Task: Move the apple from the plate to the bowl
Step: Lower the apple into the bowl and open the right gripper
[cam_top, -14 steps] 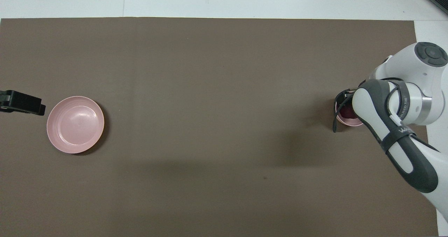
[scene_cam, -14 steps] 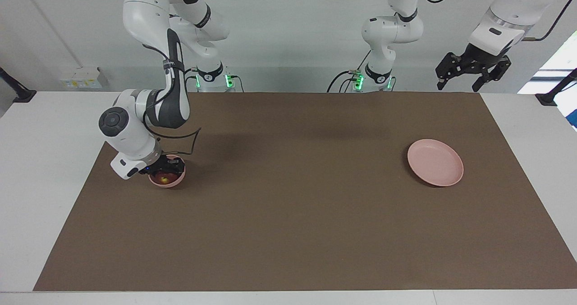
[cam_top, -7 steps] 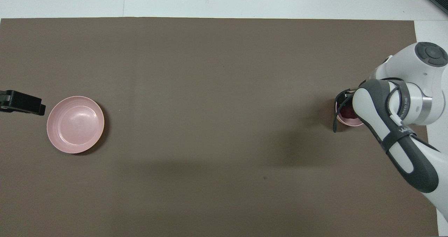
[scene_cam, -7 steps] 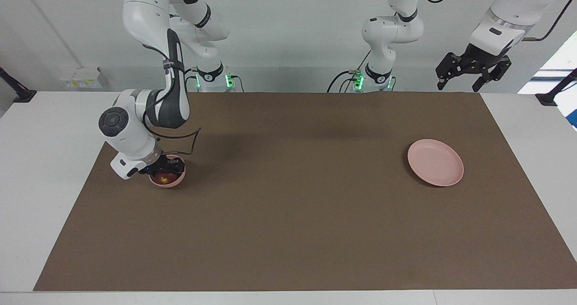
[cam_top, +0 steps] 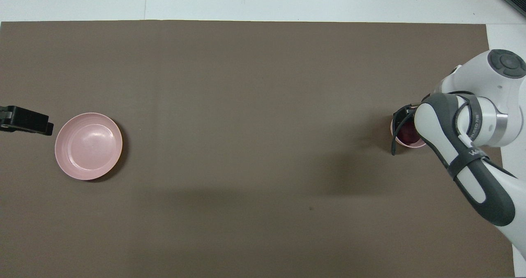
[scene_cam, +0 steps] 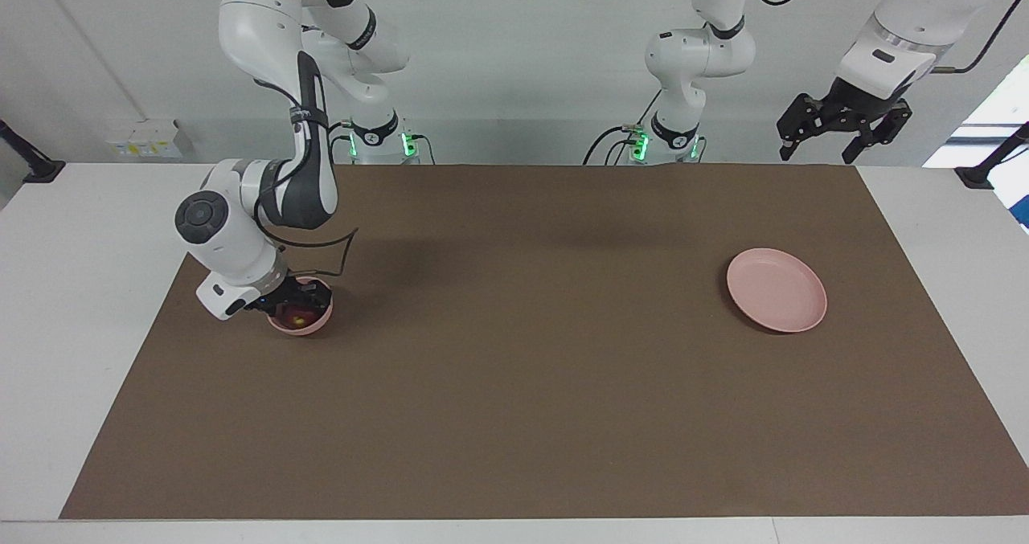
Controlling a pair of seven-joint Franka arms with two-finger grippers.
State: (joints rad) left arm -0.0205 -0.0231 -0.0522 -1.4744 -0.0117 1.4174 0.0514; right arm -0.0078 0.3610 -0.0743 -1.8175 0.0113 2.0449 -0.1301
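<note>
The right gripper (scene_cam: 296, 300) sits low at the bowl (scene_cam: 315, 325), its black fingers reaching down inside the rim at the right arm's end of the table. Whether those fingers are parted or pressed against the fruit cannot be told from either view, since the wrist and forearm hide most of the hand. The apple (scene_cam: 294, 316), dark red with a yellowish patch facing the camera, lies inside the bowl, directly beneath the fingers. Seen from overhead, only a sliver of the apple (cam_top: 407, 132) and the bowl's pale pink rim (cam_top: 413, 145) show past the grey-and-white forearm that crosses above them. A black cable loops from the wrist down beside the bowl.

The bowl rests on the brown mat (scene_cam: 530, 415) that covers most of the white table (scene_cam: 72, 287), close to the mat's edge at the right arm's end.

Well apart from it, toward the left arm's end of the mat, lies the flat pale pink plate (scene_cam: 776, 289), with nothing on it. The plate (cam_top: 88, 145) appears in the overhead view as a wide shallow disc.

The left gripper (scene_cam: 828, 149) waits raised above the mat's edge at the left arm's end, its black fingers spread apart and holding nothing; in the overhead view the left gripper (cam_top: 25, 120) shows at the frame's edge just beside the plate.
</note>
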